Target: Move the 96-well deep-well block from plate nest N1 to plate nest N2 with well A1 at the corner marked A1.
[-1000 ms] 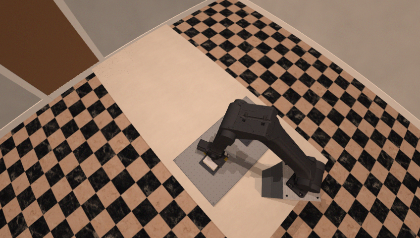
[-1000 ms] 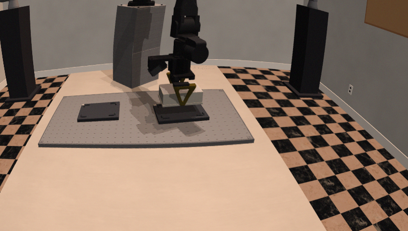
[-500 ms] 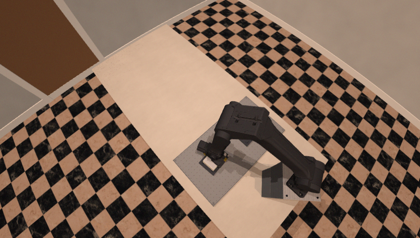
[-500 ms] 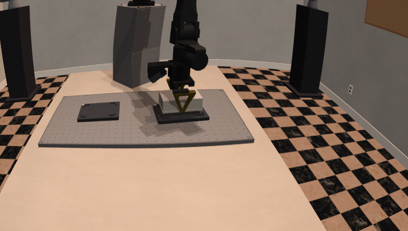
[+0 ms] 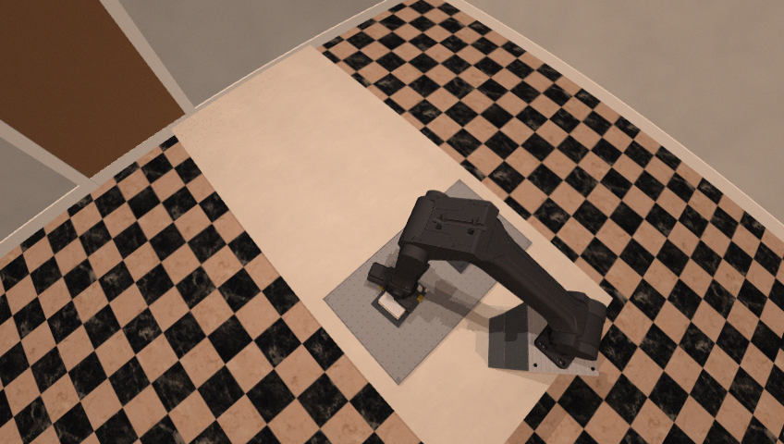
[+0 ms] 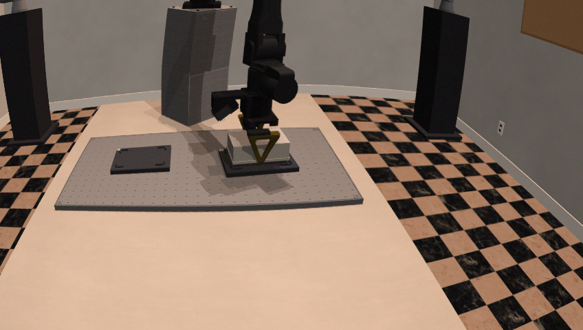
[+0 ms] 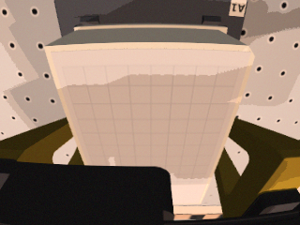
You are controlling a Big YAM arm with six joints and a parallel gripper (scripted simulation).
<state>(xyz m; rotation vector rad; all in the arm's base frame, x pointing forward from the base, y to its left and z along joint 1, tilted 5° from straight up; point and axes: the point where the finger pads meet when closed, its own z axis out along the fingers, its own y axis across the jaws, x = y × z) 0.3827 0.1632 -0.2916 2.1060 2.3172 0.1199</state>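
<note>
The white deep-well block is upright between my gripper's yellow fingers. It is level and sits on or just above the black plate nest N2; I cannot tell whether it touches. My gripper is shut on the block's long sides. In the wrist view the block fills the middle. The nest's far edge shows beyond it, with the A1 label at the top right corner. Plate nest N1 is empty, to the left. From above, my arm hides most of the block.
Both nests stand on a grey perforated baseplate. The arm's grey pedestal rises behind it. Two black posts stand off the table on either side.
</note>
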